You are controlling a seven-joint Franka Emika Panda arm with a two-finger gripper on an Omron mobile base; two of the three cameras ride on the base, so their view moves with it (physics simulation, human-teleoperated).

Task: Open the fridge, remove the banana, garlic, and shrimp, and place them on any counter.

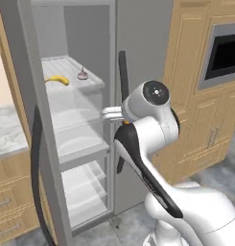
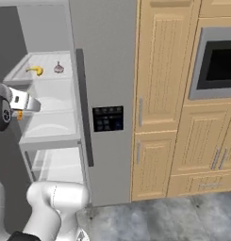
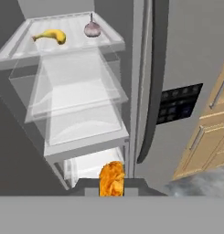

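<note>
The grey fridge [image 2: 107, 56] has its left door [image 1: 23, 86] swung open and its right door shut. On the top white shelf lie the yellow banana [image 1: 58, 79] [image 2: 35, 70] [image 3: 50, 35] and, to its right, the pale garlic [image 1: 82, 75] [image 2: 59, 68] [image 3: 92, 29]. My gripper [image 3: 111, 186] hovers in front of the open compartment at the height of the middle shelves. It is shut on the orange shrimp [image 3: 111, 178] [image 2: 19, 114], clear of the shelves. The counter is at the left edge of view.
A marble-topped drawer unit [image 1: 8, 137] stands left of the open door. Light wood cabinets [image 2: 164, 94] and a built-in oven [image 2: 220, 61] fill the wall to the right of the fridge. The right door's long dark handle [image 3: 152, 91] runs close beside my hand.
</note>
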